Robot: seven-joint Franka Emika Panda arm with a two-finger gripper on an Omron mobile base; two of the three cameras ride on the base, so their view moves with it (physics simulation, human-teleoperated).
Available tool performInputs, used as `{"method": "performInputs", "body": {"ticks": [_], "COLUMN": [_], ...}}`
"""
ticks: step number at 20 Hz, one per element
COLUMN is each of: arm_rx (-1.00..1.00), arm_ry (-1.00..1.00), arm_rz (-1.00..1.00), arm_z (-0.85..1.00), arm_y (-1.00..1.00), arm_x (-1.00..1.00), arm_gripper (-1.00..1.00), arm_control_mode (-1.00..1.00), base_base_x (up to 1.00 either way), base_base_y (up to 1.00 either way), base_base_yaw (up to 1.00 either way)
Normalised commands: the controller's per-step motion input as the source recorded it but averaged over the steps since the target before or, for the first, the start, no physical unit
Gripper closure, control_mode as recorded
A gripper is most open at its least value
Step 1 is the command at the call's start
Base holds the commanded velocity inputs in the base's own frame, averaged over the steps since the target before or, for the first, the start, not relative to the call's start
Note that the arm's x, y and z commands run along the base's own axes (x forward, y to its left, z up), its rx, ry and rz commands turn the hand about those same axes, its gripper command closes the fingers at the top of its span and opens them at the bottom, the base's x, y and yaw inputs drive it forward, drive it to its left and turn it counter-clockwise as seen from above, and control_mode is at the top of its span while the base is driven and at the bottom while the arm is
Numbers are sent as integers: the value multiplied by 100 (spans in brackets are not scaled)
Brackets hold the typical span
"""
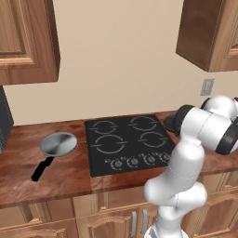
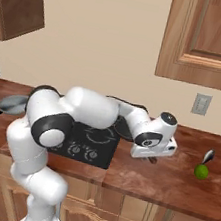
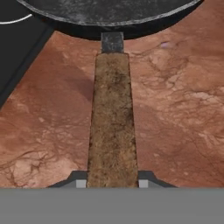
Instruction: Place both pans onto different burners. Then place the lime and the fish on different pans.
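While the arm reaches out to the right of the black glass cooktop (image 1: 129, 143), the gripper (image 3: 112, 183) sits low over the wooden counter (image 3: 175, 122) with the dark pan's brown handle (image 3: 112, 127) running straight between its two fingertips (image 3: 80, 183). The tips sit right against both sides of the handle, so the jaws look closed on it, though I can't tell how firmly. That dark grey-black pan (image 3: 109, 17) rests on the counter just right of the cooktop, its bowl at the top of the hand view and a corner of the black glass showing beside it. From the right base view the hand (image 2: 154, 143) is down near the counter with the pan's dark rim (image 2: 124, 127) peeking out behind the forearm. The silver steel pan (image 1: 58, 144) is on the other side, on the counter just left of the cooktop, with its black handle (image 1: 42, 168) pointing toward the front edge. None of the four burner rings (image 1: 109, 143) has anything on it. The lime (image 2: 201, 171) sits on the counter well to the right of the cooktop, with a small dark and white thing (image 2: 207, 156) I can't make out just behind it.
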Motion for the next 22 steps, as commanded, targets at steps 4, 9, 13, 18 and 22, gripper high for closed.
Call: {"method": "performInputs", "body": {"ticks": [4,9,13,18,22], "arm_rx": [0,0,0,0,0], "arm_ry": [-8,0,0,5,7], "arm_rz": [7,15,16,9,7], "arm_z": [6,2,0,0,-6], "arm_y": [44,43,41,41,33], "arm_x": [0,0,0,0,1], "arm_gripper": [100,100,100,100,100], "arm_control_mode": [-100,-100,-100,-100,-100], "base_base_x": [0,0,0,0,0], "base_base_y": [0,0,0,0,0], "base_base_yaw": [0,0,0,0,0]}}
